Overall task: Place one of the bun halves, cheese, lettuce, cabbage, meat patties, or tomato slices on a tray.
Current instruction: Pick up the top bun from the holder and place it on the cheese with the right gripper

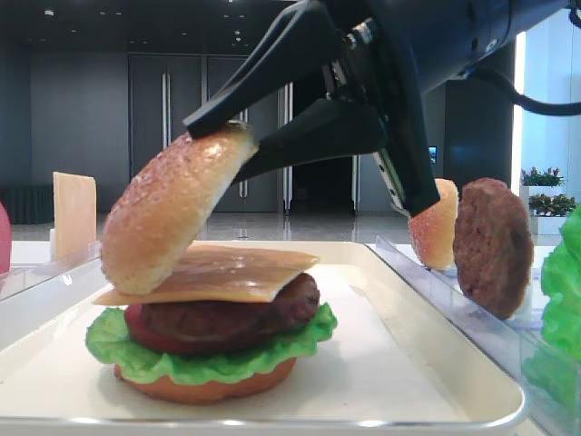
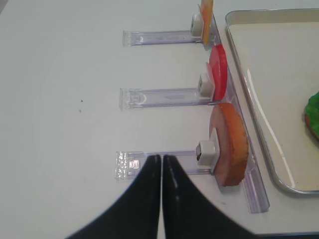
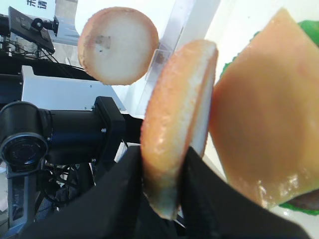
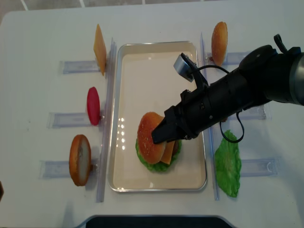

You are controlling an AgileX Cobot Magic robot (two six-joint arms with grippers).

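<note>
My right gripper [image 1: 222, 136] [image 3: 164, 154] is shut on the edge of a domed, speckled bun half [image 1: 168, 213] [image 4: 148, 137]. The bun hangs tilted, its lower edge touching the cheese [image 1: 227, 272] that tops a stack on the cream tray [image 1: 408, 363]. Under the cheese lie a meat patty [image 1: 236, 313], a tomato slice [image 1: 145, 336], lettuce [image 1: 209, 363] and a plain bottom bun [image 1: 209, 389]. My left gripper [image 2: 162, 159] is shut and empty over the white table, left of the tray.
Clear racks flank the tray. On the left they hold a cheese slice [image 4: 99, 50], a tomato slice [image 4: 93, 105] and a bun [image 4: 80, 159]. On the right stand another bun [image 4: 219, 35], a patty [image 1: 493, 245] and a lettuce leaf [image 4: 228, 164].
</note>
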